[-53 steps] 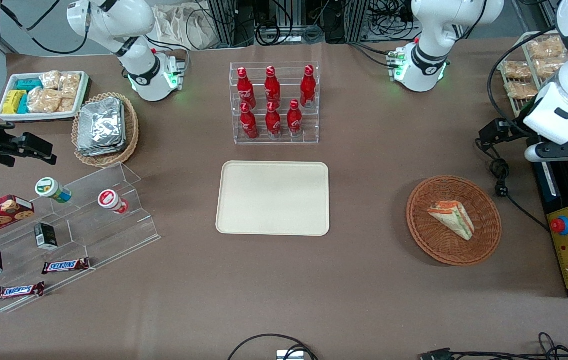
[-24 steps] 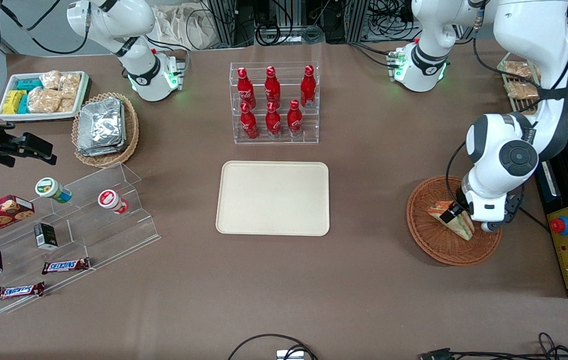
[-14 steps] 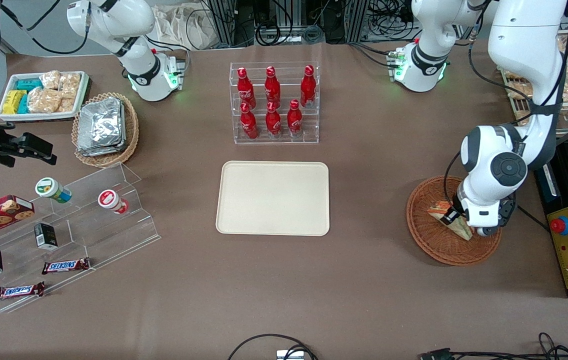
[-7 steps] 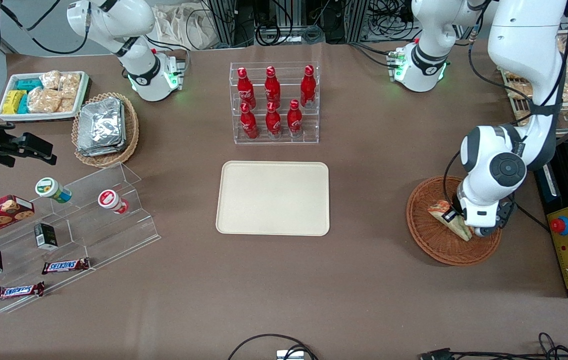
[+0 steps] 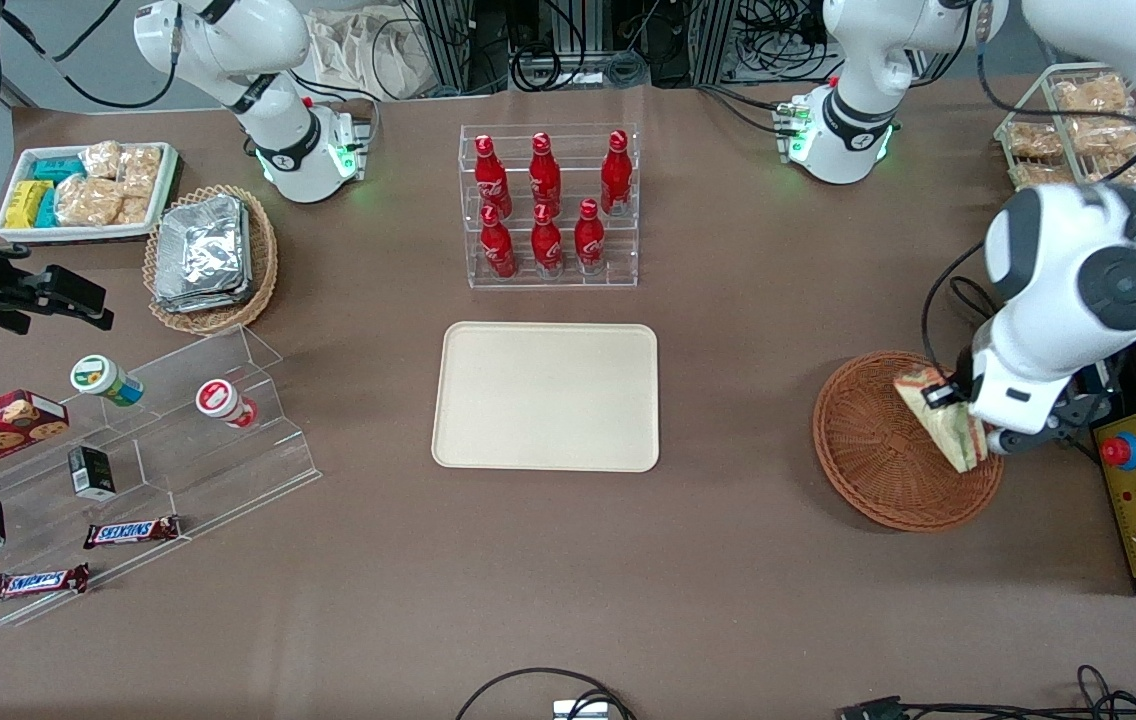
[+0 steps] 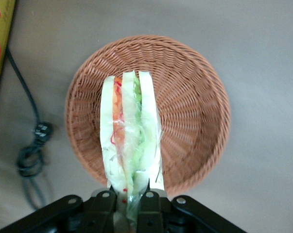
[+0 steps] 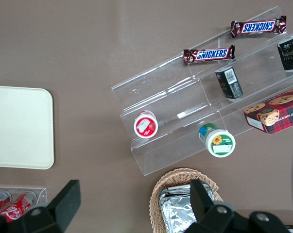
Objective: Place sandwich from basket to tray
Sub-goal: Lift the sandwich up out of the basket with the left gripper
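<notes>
- The gripper [image 6: 130, 201] hangs above the basket [image 5: 873, 470], its fingers [image 6: 148, 196] clamped on one end of the sandwich [image 6: 129, 145].
- The sandwich is lifted clear of the weave, hanging over the basket's part nearest the working arm's end of the table.
- Its long axis runs straight out from the fingers, layers on edge: pale bread outside, orange and green filling between.
- The tray [image 5: 546, 396] lies bare at the table's middle, well apart from the basket.

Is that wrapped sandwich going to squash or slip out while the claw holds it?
The gripper pinches the sandwich by one end above the basket. Soft bread probably squashes; glossy clear wrap may slip. It hangs straight, so seems light.
</notes>
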Available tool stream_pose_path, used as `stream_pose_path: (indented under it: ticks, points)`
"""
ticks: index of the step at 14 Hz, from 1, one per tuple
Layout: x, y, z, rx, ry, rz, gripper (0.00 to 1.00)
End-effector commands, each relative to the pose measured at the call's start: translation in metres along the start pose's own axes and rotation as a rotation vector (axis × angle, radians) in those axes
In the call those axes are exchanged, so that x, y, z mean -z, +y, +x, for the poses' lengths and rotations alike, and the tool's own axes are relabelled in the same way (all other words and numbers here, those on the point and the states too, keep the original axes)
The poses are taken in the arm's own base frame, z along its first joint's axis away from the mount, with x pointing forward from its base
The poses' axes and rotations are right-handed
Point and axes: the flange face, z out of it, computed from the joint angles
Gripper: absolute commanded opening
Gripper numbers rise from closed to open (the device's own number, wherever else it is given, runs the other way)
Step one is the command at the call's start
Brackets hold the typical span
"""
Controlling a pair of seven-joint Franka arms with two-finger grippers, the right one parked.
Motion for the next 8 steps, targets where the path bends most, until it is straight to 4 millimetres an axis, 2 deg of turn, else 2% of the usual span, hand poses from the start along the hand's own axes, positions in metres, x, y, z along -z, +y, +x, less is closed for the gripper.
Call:
stream_pose_path:
  ticks: [1,3,5,8]
  points:
    - [0.071,0.024,-0.005,-0.214,-0.006,0.007,0.00]
    - [0.112,0.053,-0.027,-0.296,-0.007,0.000,0.00]
    - [0.140,0.087,-0.052,-0.364,-0.001,-0.005,0.00]
    - [0.155,0.147,-0.093,-0.478,-0.001,-0.023,0.00]
